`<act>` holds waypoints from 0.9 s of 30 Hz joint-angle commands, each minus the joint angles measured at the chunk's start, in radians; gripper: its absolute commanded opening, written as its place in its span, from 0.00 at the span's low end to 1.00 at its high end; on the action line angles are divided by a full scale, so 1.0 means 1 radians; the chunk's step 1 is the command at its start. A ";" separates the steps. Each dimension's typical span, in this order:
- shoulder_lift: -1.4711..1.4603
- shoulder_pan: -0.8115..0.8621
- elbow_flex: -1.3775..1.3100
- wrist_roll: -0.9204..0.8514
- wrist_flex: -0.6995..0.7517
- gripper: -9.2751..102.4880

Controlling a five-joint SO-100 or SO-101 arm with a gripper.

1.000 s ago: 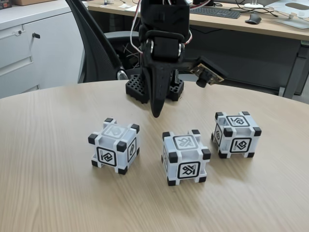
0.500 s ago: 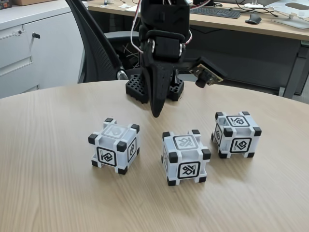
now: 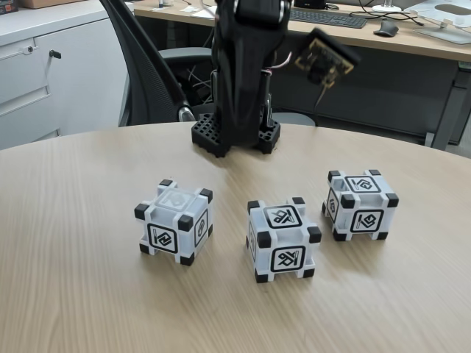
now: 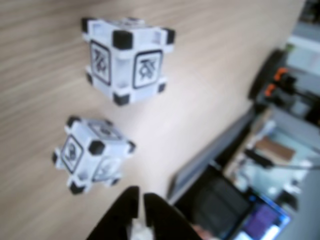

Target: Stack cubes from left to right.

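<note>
Three cubes are seen in the fixed view on the wooden table (image 3: pixel 73 294): left cube (image 3: pixel 174 221), middle cube (image 3: pixel 284 240), right cube (image 3: pixel 360 204), all apart. In the wrist view the gripper (image 4: pixel 139 200) is nearly closed, empty, raised above two cubes.

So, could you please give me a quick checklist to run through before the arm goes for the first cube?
1. All three cubes sit apart on the table, none stacked: ok.
2. Left cube is free to grasp, nothing on or against it: ok.
3. Middle cube has a bare top for stacking: ok.
4. Right cube stands flat and away from the middle one: ok.
5. End effector is empty, jaws nearly together: ok, but it needs opening.
6. End effector lined up over the left cube: not ok; the wrist view shows it off to the side of two cubes.
</note>
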 commanded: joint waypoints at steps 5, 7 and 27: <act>-0.449 0.006 -0.337 0.091 -0.008 0.08; -0.597 0.006 -0.430 0.117 -0.008 0.08; -1.218 0.006 -0.738 0.215 0.091 0.08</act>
